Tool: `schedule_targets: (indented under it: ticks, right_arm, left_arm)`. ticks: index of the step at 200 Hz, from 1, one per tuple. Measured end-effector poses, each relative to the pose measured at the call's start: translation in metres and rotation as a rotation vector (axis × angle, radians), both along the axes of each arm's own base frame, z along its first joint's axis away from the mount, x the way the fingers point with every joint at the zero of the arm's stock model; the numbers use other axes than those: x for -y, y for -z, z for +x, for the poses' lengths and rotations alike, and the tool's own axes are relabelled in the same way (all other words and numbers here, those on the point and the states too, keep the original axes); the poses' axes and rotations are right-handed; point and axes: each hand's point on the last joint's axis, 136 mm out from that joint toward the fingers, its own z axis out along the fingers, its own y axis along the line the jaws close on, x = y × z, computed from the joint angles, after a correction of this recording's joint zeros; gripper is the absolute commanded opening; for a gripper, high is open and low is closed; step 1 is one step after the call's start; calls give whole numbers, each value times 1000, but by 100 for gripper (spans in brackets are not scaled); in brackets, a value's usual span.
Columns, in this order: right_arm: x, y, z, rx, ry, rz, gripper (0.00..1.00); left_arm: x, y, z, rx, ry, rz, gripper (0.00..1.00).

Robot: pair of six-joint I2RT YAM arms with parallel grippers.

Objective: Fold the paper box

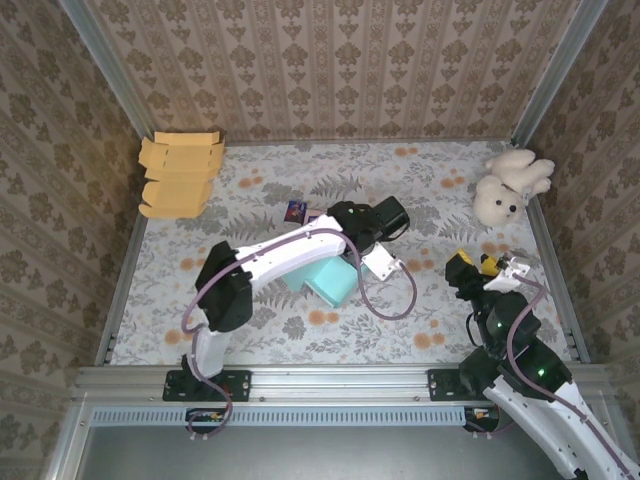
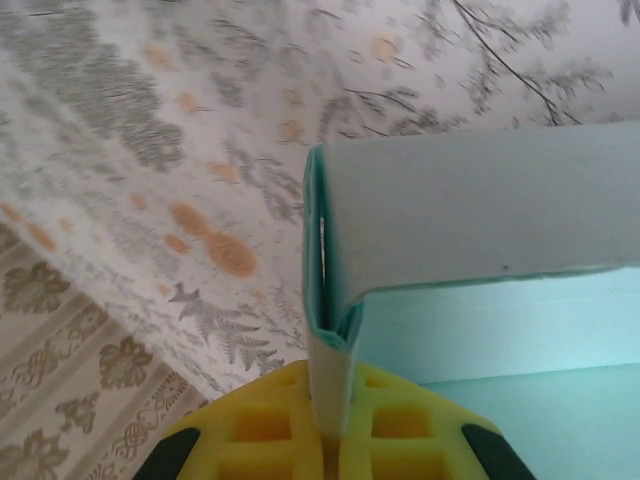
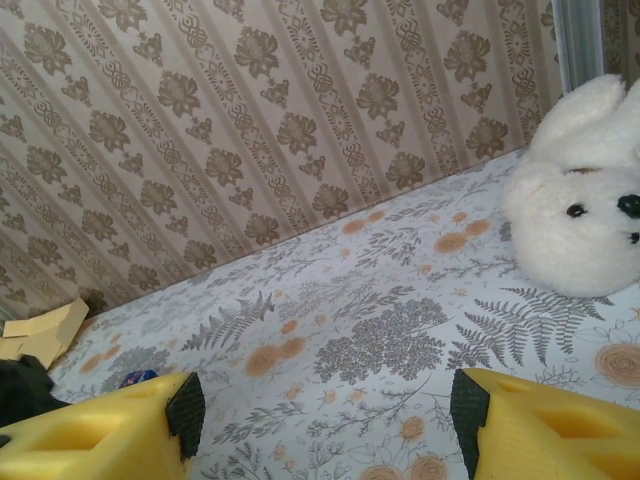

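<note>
Yellow fingers (image 2: 250,425) of the left gripper (image 2: 330,435) are clenched on a thin edge of the paper box (image 2: 480,210) — a turquoise flap, doubled over at its crease and standing upright between them. Probably pinched this way to set the fold (my reading, not seen). From above, the box lies just off centre of the table (image 1: 420,330), toward 6 o'clock. Right gripper (image 3: 325,420) sits at 4 o'clock, jaws released wide and holding nothing — clear of the work, free to brace a wall. Plush bear (image 1: 510,185) at 2 o'clock and tan flat blanks (image 1: 178,175) at 10 o'clock, both well apart.
</note>
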Motion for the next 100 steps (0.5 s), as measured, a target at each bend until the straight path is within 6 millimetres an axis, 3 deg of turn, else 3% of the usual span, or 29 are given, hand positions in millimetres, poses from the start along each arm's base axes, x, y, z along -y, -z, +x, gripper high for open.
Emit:
schedule_targets:
  ticks: [57,100]
  right_arm:
    - [0,0,0,-1,0,0,69]
    - [-1,5,1,-10,1,-6,69]
  left_arm:
    - [3,67,14,-43,14,91,0]
    - [13,95,18,-25,49,37,0]
